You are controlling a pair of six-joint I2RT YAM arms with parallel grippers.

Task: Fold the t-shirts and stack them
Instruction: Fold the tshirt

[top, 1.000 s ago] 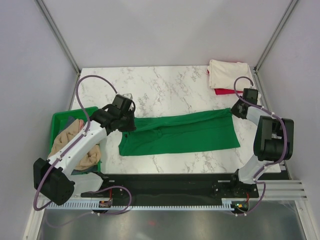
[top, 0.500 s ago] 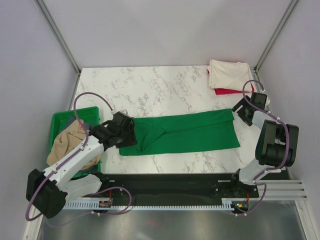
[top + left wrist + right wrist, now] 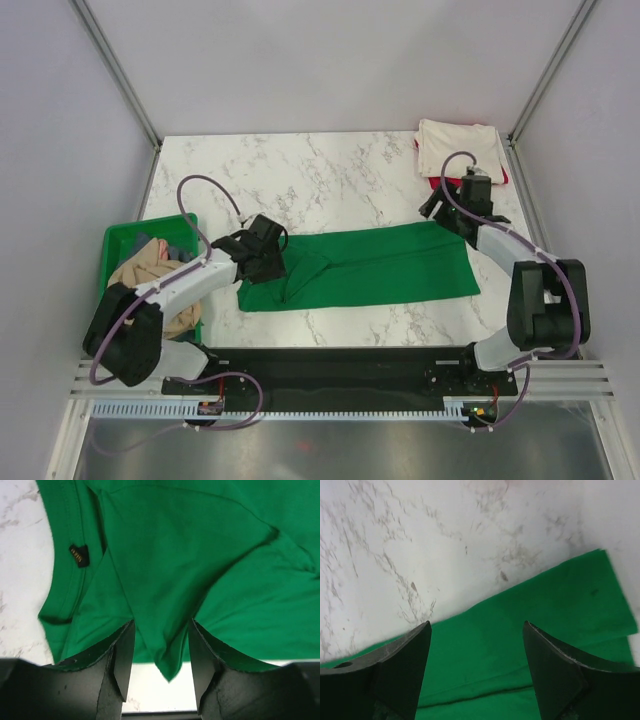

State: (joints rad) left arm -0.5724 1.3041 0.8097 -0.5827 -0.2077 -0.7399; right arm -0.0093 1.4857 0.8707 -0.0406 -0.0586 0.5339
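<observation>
Roughly, you're sitting halfway: cream shirt [image 3: 455,145] and red shirt [image 3: 441,184] are lying stacked at the far right corner, green shirt [image 3: 370,268] is lying half-folded along the near edge, and tan shirt [image 3: 140,276] is waiting at the left edge. Left gripper [image 3: 160,630] and right gripper [image 3: 476,630] are gaping, released.

The left gripper [image 3: 160,626] stands with its jaws apart, a pointed folded corner of the green t-shirt [image 3: 200,555] lying between them. The collar [image 3: 62,587] carries a black neck label [image 3: 79,555], and the marble table [image 3: 20,555] shows at left.
</observation>
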